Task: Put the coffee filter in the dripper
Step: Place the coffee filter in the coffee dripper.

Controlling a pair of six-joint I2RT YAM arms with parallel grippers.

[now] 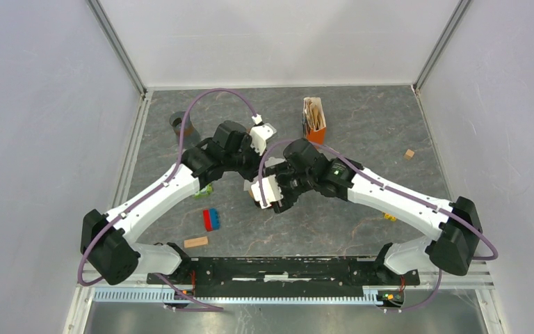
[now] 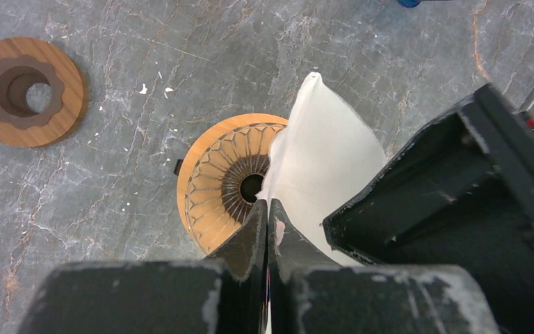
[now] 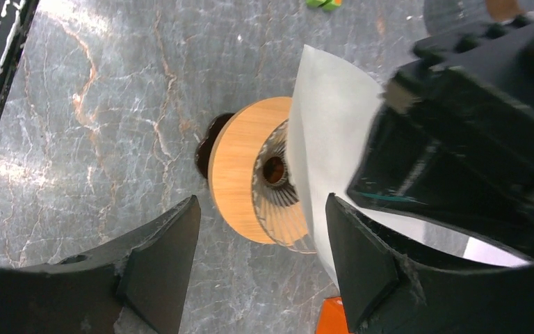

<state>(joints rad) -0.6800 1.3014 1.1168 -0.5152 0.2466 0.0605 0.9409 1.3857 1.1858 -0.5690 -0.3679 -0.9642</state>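
Observation:
In the left wrist view my left gripper (image 2: 267,205) is shut on the lower edge of the white coffee filter (image 2: 327,153). The filter stands up as a folded cone over the right half of the dripper (image 2: 212,177), an orange-brown cone with a ribbed inside and a centre hole. My right gripper (image 3: 263,202) is open, its fingers (image 3: 160,257) wide on either side of the dripper (image 3: 247,177) in its view. The filter (image 3: 327,132) hangs just inside its right finger. From the top camera both grippers meet at mid-table and hide the dripper.
An orange box of filters (image 1: 313,120) stands at the back. A wooden ring (image 2: 62,83) lies on the table behind the dripper. Red and blue bricks (image 1: 211,219), a wooden block (image 1: 195,242) and a small cube (image 1: 409,154) lie scattered.

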